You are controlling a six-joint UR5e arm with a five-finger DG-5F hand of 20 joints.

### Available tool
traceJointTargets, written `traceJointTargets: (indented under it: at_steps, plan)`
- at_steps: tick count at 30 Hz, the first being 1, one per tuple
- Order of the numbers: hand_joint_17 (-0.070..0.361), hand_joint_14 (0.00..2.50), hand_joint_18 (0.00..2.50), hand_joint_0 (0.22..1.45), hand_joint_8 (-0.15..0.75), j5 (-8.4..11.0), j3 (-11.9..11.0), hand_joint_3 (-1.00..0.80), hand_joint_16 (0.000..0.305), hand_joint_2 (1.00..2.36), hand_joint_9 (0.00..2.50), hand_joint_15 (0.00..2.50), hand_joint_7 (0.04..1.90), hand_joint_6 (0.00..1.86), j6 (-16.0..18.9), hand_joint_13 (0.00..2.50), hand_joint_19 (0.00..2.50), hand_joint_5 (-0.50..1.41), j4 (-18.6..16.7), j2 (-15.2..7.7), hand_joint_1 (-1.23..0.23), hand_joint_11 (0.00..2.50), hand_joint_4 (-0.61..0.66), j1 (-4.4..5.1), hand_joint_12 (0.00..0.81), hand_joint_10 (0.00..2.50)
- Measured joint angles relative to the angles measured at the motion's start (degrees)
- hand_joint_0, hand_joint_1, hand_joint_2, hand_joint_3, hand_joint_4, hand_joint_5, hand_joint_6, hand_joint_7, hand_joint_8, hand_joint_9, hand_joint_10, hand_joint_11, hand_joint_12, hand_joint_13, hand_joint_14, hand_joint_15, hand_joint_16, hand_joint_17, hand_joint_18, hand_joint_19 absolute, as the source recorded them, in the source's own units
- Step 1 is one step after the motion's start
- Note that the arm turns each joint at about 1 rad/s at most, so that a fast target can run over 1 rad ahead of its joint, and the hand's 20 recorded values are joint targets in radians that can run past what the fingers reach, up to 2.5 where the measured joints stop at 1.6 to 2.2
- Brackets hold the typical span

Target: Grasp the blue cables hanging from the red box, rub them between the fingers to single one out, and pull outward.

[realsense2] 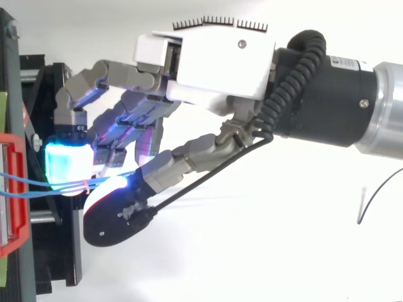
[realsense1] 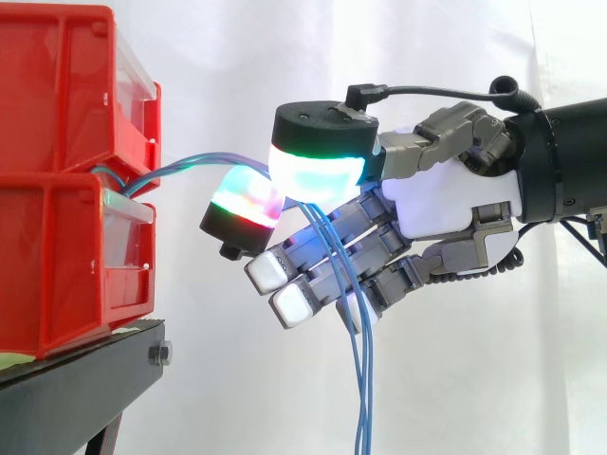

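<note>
Several thin blue cables (realsense1: pixel 361 379) leave the gap between the two stacked red bins (realsense1: pixel 57 256), arc to the right and then hang straight down. My hand (realsense1: pixel 455 204) reaches in from the right, level with that gap. Its large green-glowing pad (realsense1: pixel 318 161) and a red-green glowing pad (realsense1: pixel 245 204) close on the cables where they bend downward. The other fingers curl below with white tips, and the cables run across them. From above, the cables (realsense2: pixel 25 182) stretch from the bin's rim (realsense2: pixel 12 189) into the pinch between a cyan pad (realsense2: pixel 66 165) and the thumb of the hand (realsense2: pixel 214 56).
The bins stand on a black stand (realsense1: pixel 76 389) at the left. A white curtain hangs behind, with open air below and to the right of the hand. A thin dark wire (realsense2: pixel 378 195) lies at the right in the top view.
</note>
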State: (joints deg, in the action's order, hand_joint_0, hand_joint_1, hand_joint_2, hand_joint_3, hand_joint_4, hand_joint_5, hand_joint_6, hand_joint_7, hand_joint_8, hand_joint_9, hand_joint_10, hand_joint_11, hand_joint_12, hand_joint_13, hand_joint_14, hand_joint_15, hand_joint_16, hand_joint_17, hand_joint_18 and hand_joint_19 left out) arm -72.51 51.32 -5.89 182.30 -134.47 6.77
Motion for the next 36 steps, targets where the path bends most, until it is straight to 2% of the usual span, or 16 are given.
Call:
traceJointTargets:
  at_steps: [7,10,17,22,27,32,36]
  plan:
    - [0.127,0.02,0.97,0.59,0.335,0.0,0.0,-0.5,0.056,1.0,0.76,0.56,0.97,0.83,0.0,0.86,0.66,-0.2,0.02,0.0,-0.87,0.65,0.12,0.0,0.412,0.01]
    - [0.13,0.02,0.99,0.56,0.348,0.0,0.0,-0.5,0.058,1.0,0.79,0.57,0.98,0.83,0.0,0.88,0.67,-0.19,0.05,0.0,-0.8,0.64,0.13,0.0,0.419,0.01]
    - [0.128,0.02,1.01,0.6,0.357,0.0,0.01,-0.45,0.057,1.0,0.84,0.58,1.03,0.84,0.0,0.91,0.69,-0.17,0.07,0.0,-0.74,0.66,0.13,0.0,0.413,0.01]
    - [0.13,0.02,1.02,0.61,0.359,0.0,0.01,-0.31,0.058,1.01,0.84,0.58,1.1,0.85,0.0,0.91,0.69,-0.17,0.08,0.0,-0.77,0.66,0.11,0.0,0.419,0.01]
    - [0.13,0.02,1.01,0.63,0.355,0.0,0.01,-0.27,0.058,1.02,0.81,0.57,1.05,0.87,0.0,0.9,0.68,-0.19,0.08,0.0,-0.83,0.66,0.07,0.0,0.419,0.01]
    - [0.128,0.02,0.96,0.69,0.334,0.0,0.01,-0.35,0.057,1.01,0.74,0.56,1.01,0.87,0.0,0.84,0.65,-0.2,0.08,0.0,-0.9,0.64,0.08,0.0,0.413,0.02]
    - [0.127,0.02,0.94,0.71,0.326,0.0,0.01,-0.5,0.056,1.0,0.71,0.55,1.01,0.86,0.0,0.83,0.62,-0.21,0.08,0.0,-0.93,0.64,0.09,0.0,0.414,0.01]
